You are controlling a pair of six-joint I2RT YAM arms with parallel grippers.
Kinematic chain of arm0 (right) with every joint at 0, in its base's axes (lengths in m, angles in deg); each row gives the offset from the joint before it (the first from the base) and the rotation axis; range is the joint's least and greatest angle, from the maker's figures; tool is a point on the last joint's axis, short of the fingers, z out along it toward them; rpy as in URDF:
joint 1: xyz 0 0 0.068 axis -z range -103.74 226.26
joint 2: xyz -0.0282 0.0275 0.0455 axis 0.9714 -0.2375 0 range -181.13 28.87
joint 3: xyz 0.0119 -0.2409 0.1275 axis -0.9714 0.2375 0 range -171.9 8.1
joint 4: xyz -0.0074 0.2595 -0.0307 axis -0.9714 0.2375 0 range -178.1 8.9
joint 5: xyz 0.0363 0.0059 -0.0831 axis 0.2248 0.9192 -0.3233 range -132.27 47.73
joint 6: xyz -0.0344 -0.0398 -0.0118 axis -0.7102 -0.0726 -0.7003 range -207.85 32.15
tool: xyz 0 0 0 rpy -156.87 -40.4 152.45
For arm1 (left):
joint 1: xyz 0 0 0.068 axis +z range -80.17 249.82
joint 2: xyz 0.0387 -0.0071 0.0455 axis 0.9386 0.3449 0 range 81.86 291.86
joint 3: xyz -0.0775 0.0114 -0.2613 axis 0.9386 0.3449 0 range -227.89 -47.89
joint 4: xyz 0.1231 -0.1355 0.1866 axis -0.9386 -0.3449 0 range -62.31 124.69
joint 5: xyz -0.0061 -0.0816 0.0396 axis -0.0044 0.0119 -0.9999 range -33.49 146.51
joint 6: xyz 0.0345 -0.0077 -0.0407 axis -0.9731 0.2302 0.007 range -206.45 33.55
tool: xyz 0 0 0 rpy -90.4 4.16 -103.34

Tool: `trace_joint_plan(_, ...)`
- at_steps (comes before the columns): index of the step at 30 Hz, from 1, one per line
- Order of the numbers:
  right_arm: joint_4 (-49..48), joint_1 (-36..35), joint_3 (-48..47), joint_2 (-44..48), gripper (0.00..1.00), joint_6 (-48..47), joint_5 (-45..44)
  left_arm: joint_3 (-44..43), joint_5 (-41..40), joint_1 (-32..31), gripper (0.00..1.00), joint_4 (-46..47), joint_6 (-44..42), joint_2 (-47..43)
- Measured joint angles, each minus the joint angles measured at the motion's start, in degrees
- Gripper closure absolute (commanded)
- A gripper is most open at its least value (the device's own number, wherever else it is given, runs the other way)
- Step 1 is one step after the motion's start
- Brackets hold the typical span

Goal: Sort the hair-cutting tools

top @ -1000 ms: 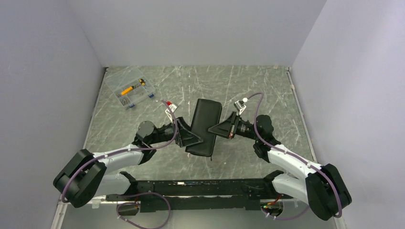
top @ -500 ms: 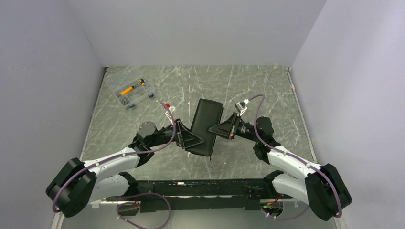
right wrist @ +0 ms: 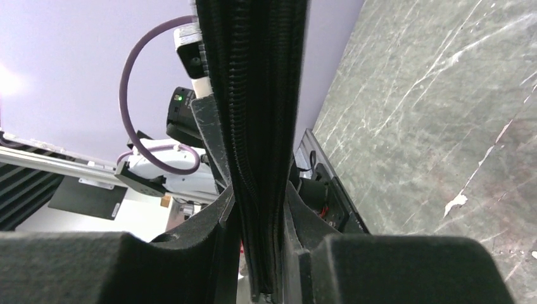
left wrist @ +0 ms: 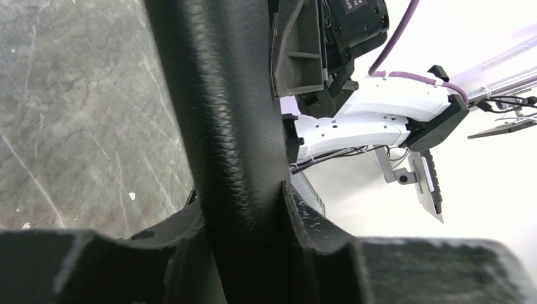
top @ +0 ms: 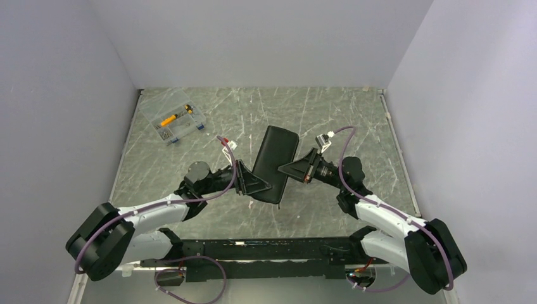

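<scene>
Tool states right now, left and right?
Left tool: closed on the black zip case.
Right tool: closed on the same case, at its zip edge.

**Scissors and comb: hidden in every view.**
The black zip case (top: 277, 152) shows, zip closed and broad face up. The left gripper (top: 266, 185) pinches its near end, and the right gripper (top: 283, 170) clamps its opposite long edge.

Clear box (top: 172, 122), seemingly compartmented, on table (top: 354, 114)
</scene>
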Motion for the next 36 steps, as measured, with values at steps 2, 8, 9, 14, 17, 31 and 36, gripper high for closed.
trace_joint_plan(2,-0.20,0.00,0.00,0.00,1.00,-0.33,0.02,0.00,0.26,0.00,0.76,1.22,1.22,0.57)
trace_joint_plan(8,-0.39,0.00,0.00,1.01,0.64,-3.06,0.09,0.02,0.50,0.11,1.00,2.49,4.11,1.25)
trace_joint_plan(9,-0.11,0.00,0.00,1.20,0.52,-3.41,0.11,0.02,0.61,0.11,1.00,2.58,4.26,1.25)
trace_joint_plan(14,8.44,-0.02,-2.51,4.66,0.33,-7.45,-0.33,0.11,1.16,0.17,1.00,1.42,3.96,1.22)
trace_joint_plan(17,19.54,-0.22,-6.82,8.52,0.31,-14.05,-1.60,0.17,1.62,1.18,1.00,2.12,4.83,0.46)
trace_joint_plan(31,54.47,-7.48,-17.42,24.74,0.34,-42.10,-23.65,-1.60,1.03,10.95,1.00,-0.92,16.68,-2.08)
trace_joint_plan(36,60.33,-17.92,-19.80,21.09,0.35,-48.24,-39.21,-7.28,4.74,11.54,1.00,-5.16,17.44,0.02)
